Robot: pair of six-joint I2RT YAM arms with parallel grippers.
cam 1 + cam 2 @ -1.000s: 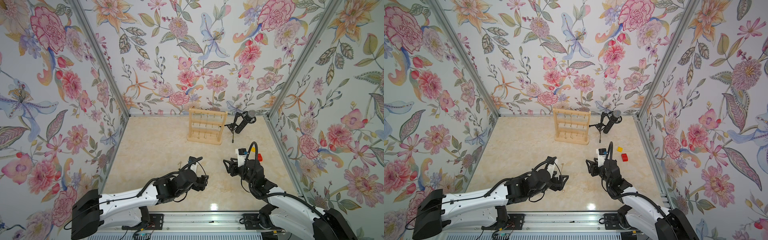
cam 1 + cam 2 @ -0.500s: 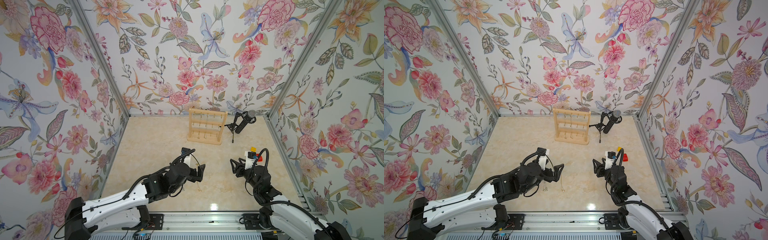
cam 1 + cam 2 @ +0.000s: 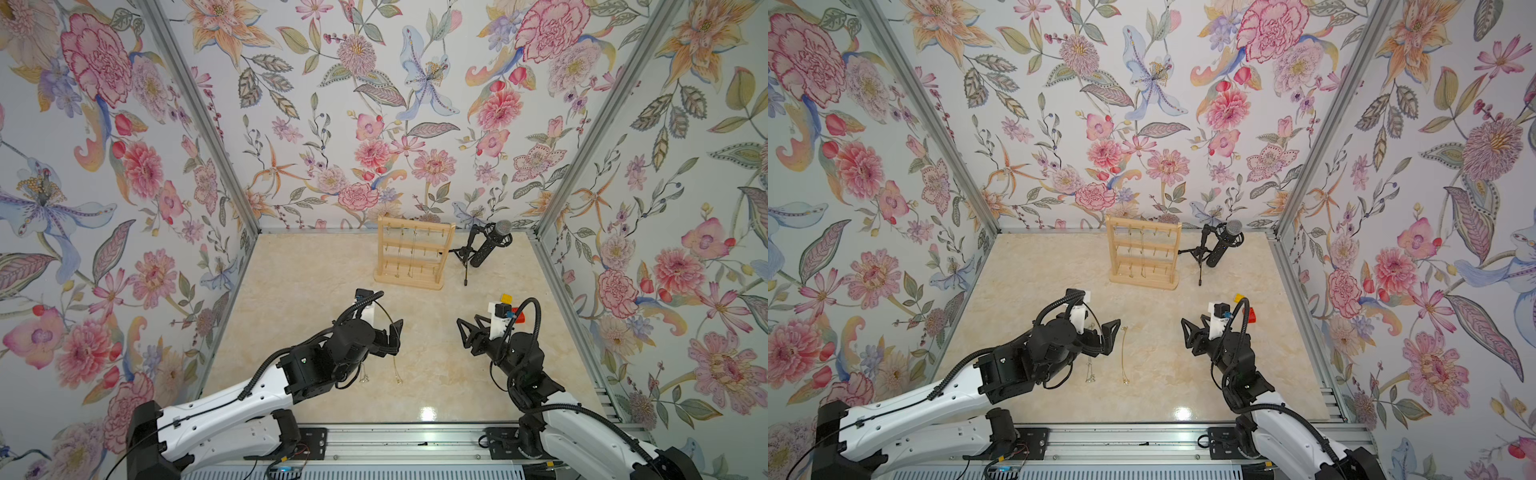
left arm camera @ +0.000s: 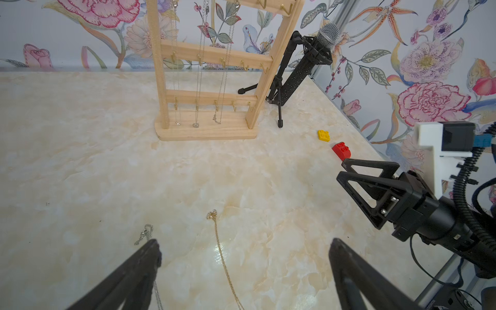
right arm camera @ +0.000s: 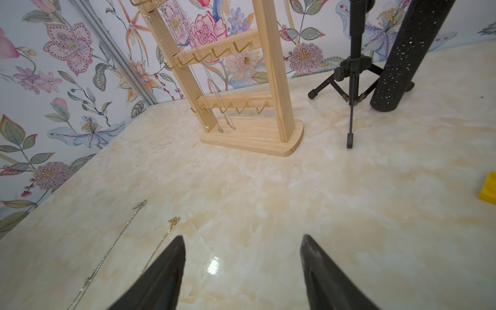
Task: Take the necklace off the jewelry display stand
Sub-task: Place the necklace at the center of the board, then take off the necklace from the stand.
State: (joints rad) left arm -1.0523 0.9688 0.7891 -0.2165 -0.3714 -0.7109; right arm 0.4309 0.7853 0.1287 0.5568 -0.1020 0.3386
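Your gold necklace (image 4: 222,257) is off the rack and lies flat on the table (image 4: 80,161), stretched out in a nearly straight line with its clasp end toward the back edge. It sits toward the front edge, about mid-width and well apart from the jewelry display stand (image 3: 1142,282) at the back. It is a thin, fine chain that shows up poorly against the pale marbled surface.

A second ago your left tool (image 4: 244,241) was low over that spot. It has since spread fully, let go and lifted, and now hangs above the chain with nothing between its jaws. Your right tool (image 5: 241,237) has widened over the same second and also holds nothing. Going by how things lie, this removal is done (the chain rests free, untouched by either arm).

Just beside the gold chain on its left lies a silver necklace (image 4: 143,236), roughly parallel to it and not touching it. Three more chains (image 4: 198,80) hang on the stand, with their pendants near its base. If more are to come off, those are what remain.
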